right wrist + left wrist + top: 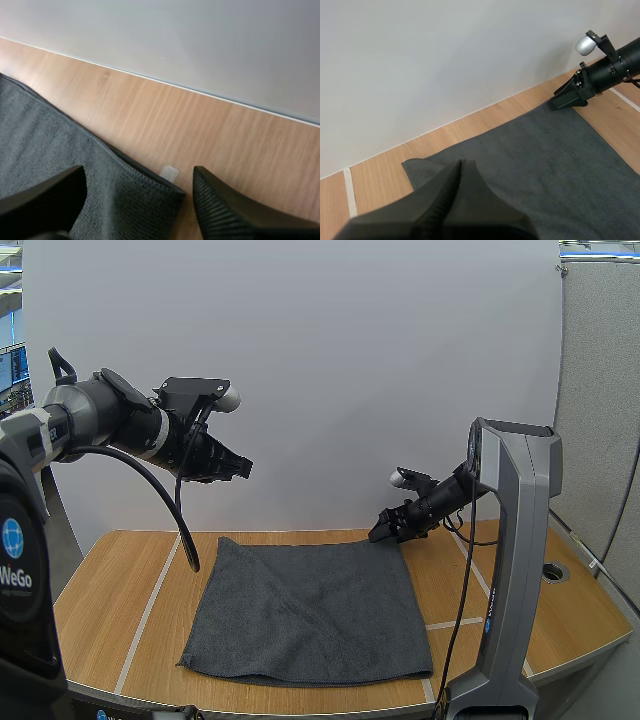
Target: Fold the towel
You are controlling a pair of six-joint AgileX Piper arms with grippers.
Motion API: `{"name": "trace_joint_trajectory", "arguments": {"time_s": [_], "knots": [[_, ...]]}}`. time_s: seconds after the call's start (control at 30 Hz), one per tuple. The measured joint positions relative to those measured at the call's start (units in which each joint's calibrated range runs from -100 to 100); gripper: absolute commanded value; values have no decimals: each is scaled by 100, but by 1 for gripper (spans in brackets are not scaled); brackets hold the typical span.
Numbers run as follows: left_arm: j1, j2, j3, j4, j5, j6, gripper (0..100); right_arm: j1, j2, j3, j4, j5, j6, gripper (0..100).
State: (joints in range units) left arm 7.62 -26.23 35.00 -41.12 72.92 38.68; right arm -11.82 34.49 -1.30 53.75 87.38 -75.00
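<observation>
Towel (310, 605) lies spread flat and unfolded in the middle of the wooden table (100, 610), dark grey, its far edge running near the white wall (400, 360). From the high view, my left gripper (243, 470) hangs well above the table, over the towel's far left corner and touching nothing, while my right gripper (380, 531) is down low at the towel's far right corner. In the left wrist view, my left fingers (445, 200) lie pressed together as one dark wedge with nothing between them, high over the towel's far left part; farther off, my right gripper sits at the far right corner, its tips at the cloth's edge. In the right wrist view, my right fingers (225, 210) stand wide apart with their ribbed inner faces turned to each other, one over the cloth and the other over bare wood, so that the towel's corner lies in the gap between them. A small pale tag (169, 173) shows on the wood just beside that corner. The jaws are not pinching the cloth; whether a tip touches it I cannot tell.
</observation>
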Motion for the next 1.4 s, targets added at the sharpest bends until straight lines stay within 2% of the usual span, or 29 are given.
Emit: {"name": "trace_joint_trajectory", "arguments": {"time_s": [0.17, 0.33, 0.37, 0.57, 0.73, 1.03, 1.4], "knots": [[0, 0, 0, 9, 0, -10, 0, 0, 15, -12, 0, 0, -28, 100], [0, 0, 0, 22, 0, -19, 0, 0, 15, -67, -259, 68, -39, 100], [0, 0, 0, 22, 0, -19, 0, 0, 15, -67, -301, 89, -39, 89], [0, 0, 0, 22, 0, -19, 0, -31, 15, -80, -420, 230, 21, 49], [0, 0, 0, 22, 0, -39, 0, -39, 69, -80, -447, 250, 85, 0], [0, -61, 0, 66, 0, -146, 0, -39, 75, -68, -199, 701, 128, 0], [0, -1116, 21, 171, 29, -399, 0, -39, -678, -30, 113, 1131, 139, 0]]}}
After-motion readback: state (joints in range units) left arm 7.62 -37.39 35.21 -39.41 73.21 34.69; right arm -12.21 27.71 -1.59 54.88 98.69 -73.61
